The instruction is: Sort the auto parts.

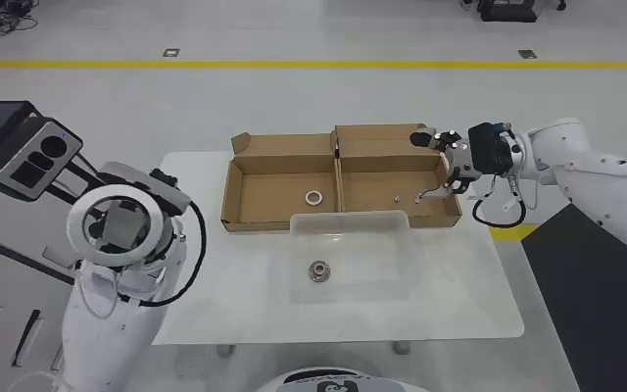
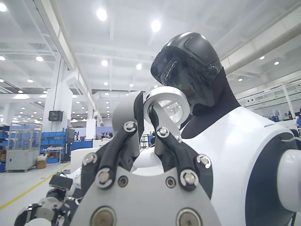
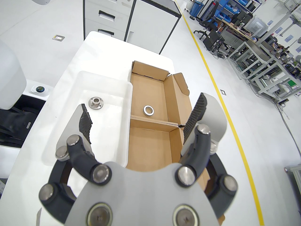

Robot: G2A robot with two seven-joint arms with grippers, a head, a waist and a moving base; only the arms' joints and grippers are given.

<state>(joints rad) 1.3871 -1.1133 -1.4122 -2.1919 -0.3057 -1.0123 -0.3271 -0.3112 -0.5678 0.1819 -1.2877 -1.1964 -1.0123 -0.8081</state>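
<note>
My left gripper (image 2: 147, 104) is raised in front of the robot's head and is shut on the wall of a silver metal ring (image 2: 167, 105). The left arm (image 1: 147, 196) stands by the table's left edge. My right gripper (image 1: 431, 165) (image 3: 142, 100) hangs open and holds nothing above the right end of a two-compartment cardboard box (image 1: 231, 196) (image 3: 150, 142). A second silver ring (image 1: 314, 197) (image 3: 148, 110) lies in the left compartment. A tiny part (image 1: 397, 198) lies in the right one. A flanged metal hub (image 1: 319, 269) (image 3: 96, 102) sits in the clear plastic bin (image 1: 348, 218) (image 3: 127, 128).
The bin stands against the box's front wall on a white table (image 1: 470, 294), with bare tabletop to its left and right. The box's lid flaps (image 1: 279, 147) stand open at the back. A grey drawer cabinet (image 3: 110, 12) stands beyond the table's end.
</note>
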